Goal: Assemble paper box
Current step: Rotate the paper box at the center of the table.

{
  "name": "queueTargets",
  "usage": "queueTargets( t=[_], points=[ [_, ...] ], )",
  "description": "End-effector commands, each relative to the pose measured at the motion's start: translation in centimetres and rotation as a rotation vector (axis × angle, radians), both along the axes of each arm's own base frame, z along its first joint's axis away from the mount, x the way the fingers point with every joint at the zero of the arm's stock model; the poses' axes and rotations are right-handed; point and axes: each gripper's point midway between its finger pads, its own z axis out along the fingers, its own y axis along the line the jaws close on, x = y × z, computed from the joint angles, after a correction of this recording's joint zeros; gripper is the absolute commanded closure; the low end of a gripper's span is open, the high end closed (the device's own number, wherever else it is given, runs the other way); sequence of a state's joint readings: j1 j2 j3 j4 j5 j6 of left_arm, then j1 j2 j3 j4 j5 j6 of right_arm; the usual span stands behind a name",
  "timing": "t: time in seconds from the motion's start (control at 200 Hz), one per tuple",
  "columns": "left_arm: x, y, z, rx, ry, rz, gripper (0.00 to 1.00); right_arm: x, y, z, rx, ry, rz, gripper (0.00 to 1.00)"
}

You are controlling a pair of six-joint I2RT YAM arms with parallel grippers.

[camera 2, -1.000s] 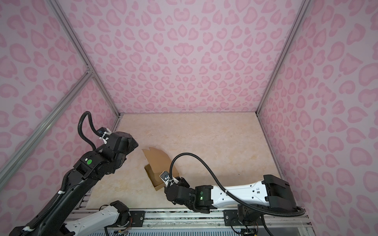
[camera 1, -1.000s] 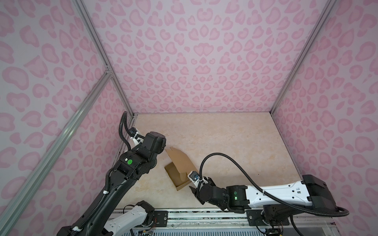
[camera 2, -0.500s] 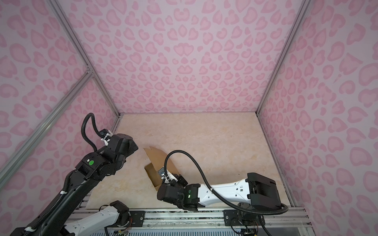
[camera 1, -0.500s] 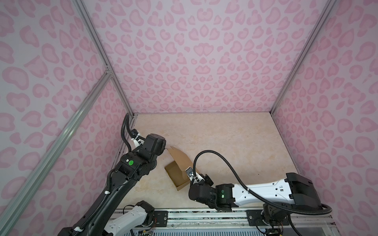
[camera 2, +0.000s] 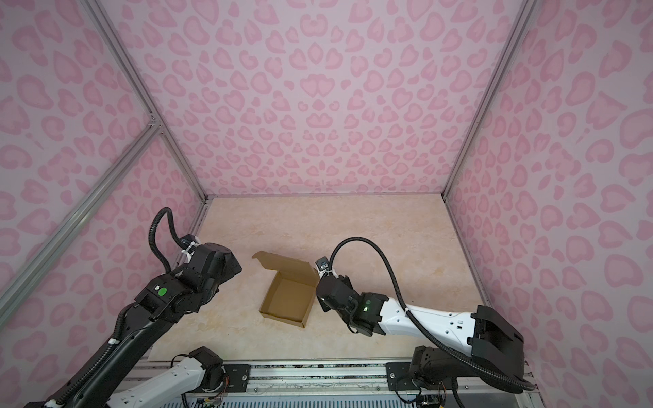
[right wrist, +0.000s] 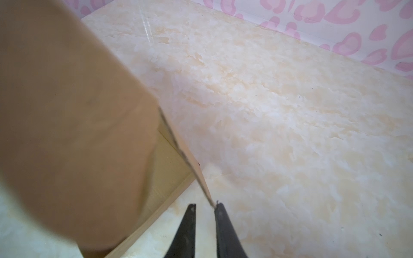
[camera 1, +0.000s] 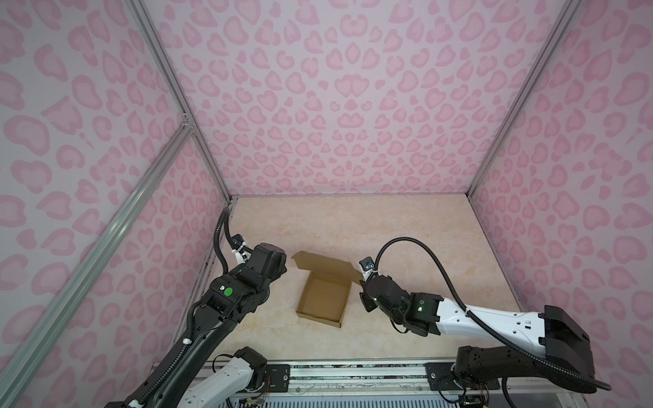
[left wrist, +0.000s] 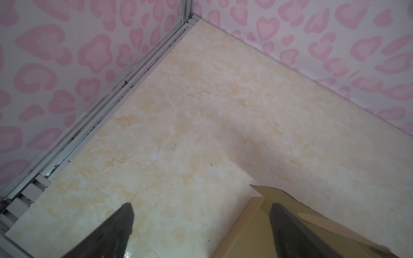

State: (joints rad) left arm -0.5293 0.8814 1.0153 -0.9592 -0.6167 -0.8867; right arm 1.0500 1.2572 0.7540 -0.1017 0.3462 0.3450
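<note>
The paper box [camera 1: 322,297] [camera 2: 286,297] is a shallow brown tray lying open on the table, its lid flap [camera 1: 327,263] raised at the far side. In the left wrist view my left gripper [left wrist: 201,206] is open wide beside the box's left corner [left wrist: 253,220], one finger over that corner. The right wrist [camera 1: 383,295] sits just right of the box. In the right wrist view my right gripper [right wrist: 206,205] has its jaws close together, with a narrow gap showing bare table. A thin flap edge [right wrist: 178,147] runs down to touch one fingertip [right wrist: 220,207].
Pink patterned walls [camera 1: 335,106] close in the marble-look table [camera 1: 406,229] on three sides. An aluminium rail [left wrist: 125,89] runs along the left wall. The arm bases and a metal rail [camera 1: 353,374] line the near edge.
My right arm has swung from the box's near edge round to its right side, and its jaws have narrowed. The box has shifted a little to the right. The left arm has come down a little.
</note>
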Motion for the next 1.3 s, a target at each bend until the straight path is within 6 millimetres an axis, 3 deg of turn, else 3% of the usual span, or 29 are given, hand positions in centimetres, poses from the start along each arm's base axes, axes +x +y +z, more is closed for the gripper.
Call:
queueTargets(
  t=[0.0, 0.23, 0.41, 0.515, 0.6, 0.73, 0.8, 1.105, 1.295],
  points=[
    [-0.3, -0.8, -1.3, -0.034, -0.011, -0.064, 0.03, 0.3, 1.3, 0.7, 0.105, 0.040, 0.116, 0.80],
    [-2.8, -0.8, -4.2, -0.111, -0.046, -0.138, 0.01, 1.7, 1.1, 0.8, 0.150, 0.061, 0.175, 0.78],
    [-4.4, -0.6, -6.7, -0.177, -0.056, -0.138, 0.00, 1.4, 0.6, 0.5, 0.242, 0.121, 0.200, 0.73],
    [-4.1, -0.2, -7.3, -0.185, -0.078, -0.101, 0.00, 2.3, -0.9, 0.8, 0.352, 0.153, 0.130, 0.73],
    [-3.7, 0.5, -7.8, -0.145, -0.074, -0.056, 0.04, 1.9, -1.0, 1.8, 0.388, 0.154, 0.136, 0.72],
    [-2.5, -0.1, -8.5, -0.108, -0.058, -0.066, 0.05, 2.2, -2.2, 2.7, 0.409, 0.161, 0.047, 0.71],
    [-2.1, -0.6, -9.0, -0.103, -0.032, -0.082, 0.05, 1.6, -1.9, 3.0, 0.398, 0.159, 0.097, 0.71],
    [-2.8, -0.8, -10.3, -0.137, -0.023, -0.096, 0.05, -0.2, -3.5, -0.9, 0.243, 0.155, 0.155, 0.69],
    [-3.5, -0.7, -10.6, -0.167, -0.044, -0.107, 0.04, -2.7, -1.7, -1.7, 0.164, -0.002, 0.284, 0.64]
  ],
)
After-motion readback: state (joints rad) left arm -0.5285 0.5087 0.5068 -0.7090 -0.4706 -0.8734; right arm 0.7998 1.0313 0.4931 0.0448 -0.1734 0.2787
